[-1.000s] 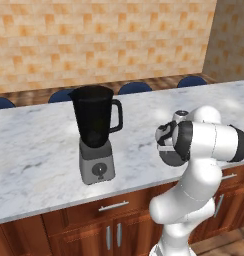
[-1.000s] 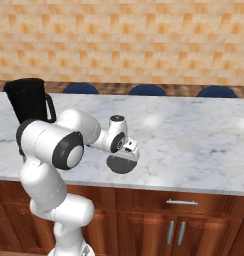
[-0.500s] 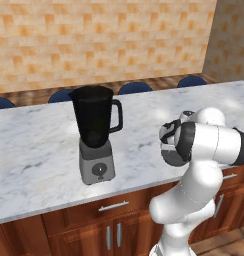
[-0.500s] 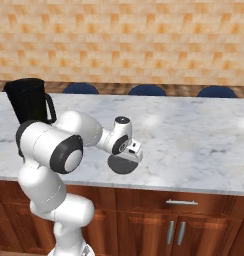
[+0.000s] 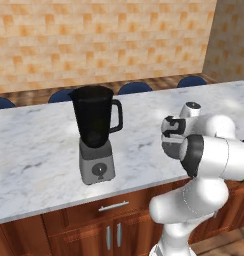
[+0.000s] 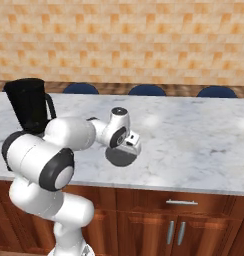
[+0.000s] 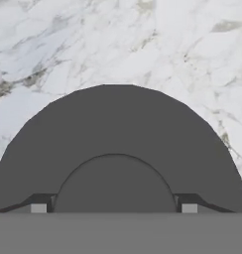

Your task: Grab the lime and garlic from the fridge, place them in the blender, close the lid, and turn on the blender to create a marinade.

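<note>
The blender [image 5: 95, 121] stands on the marble counter [image 5: 39, 145], a black jug with its top uncovered on a grey base with a round dial; it also sits at the far left [image 6: 27, 104]. To its right my gripper [image 5: 171, 144] [image 6: 125, 151] points down at the dark-grey lid [image 5: 169, 151] [image 6: 119, 159], low over the counter. In the hand view the lid [image 7: 118, 129] spreads wide, and my gripper [image 7: 114, 208] is shut on its raised centre, one fingertip on each side. The lime, garlic and fridge are out of view.
Blue chair backs [image 5: 134, 88] [image 6: 146, 90] line the counter's far side before an orange brick wall. Wooden drawers and cabinet doors [image 6: 179, 220] run below the counter's front edge. Bare marble [image 6: 194, 135] stretches right of the hand.
The hand has risen a little above the counter with the lid in its grip. The blender has stayed put.
</note>
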Tool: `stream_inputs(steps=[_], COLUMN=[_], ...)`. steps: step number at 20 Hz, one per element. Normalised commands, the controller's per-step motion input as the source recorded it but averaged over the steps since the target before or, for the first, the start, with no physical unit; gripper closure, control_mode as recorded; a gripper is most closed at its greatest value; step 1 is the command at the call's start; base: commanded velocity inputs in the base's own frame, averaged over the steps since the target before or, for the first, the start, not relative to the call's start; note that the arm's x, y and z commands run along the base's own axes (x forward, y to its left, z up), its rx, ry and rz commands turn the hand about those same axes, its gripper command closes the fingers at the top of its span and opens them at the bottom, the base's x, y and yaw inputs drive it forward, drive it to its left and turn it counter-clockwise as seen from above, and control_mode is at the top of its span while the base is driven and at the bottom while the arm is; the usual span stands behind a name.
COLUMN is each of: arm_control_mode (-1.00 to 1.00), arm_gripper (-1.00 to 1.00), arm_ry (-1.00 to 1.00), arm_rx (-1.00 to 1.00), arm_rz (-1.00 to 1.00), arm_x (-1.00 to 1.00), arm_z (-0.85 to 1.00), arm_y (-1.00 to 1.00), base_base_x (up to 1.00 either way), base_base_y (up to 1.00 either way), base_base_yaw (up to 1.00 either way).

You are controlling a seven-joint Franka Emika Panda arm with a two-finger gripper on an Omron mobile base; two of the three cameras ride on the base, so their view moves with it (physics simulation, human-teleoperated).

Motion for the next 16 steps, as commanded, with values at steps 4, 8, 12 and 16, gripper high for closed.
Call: stream_inputs(steps=[4, 8, 12, 16], arm_control_mode=[-1.0, -1.0, -1.0, -1.0], arm_gripper=[1.0, 1.0, 1.0, 1.0], arm_ry=[-0.05, -0.11, -0.18, -0.04], arm_rx=[0.0, -0.02, -0.01, -0.01], arm_rz=[0.0, 0.0, 0.04, 0.04], arm_x=[-0.17, -0.11, -0.11, -0.15], arm_z=[1.0, 1.0, 0.97, 1.0], arm_y=[0.31, 0.5, 0.52, 0.57], base_base_x=[0.0, 0.0, 0.0, 0.0], base_base_y=[0.0, 0.0, 0.0, 0.0], base_base_yaw=[0.0, 0.0, 0.0, 0.0])
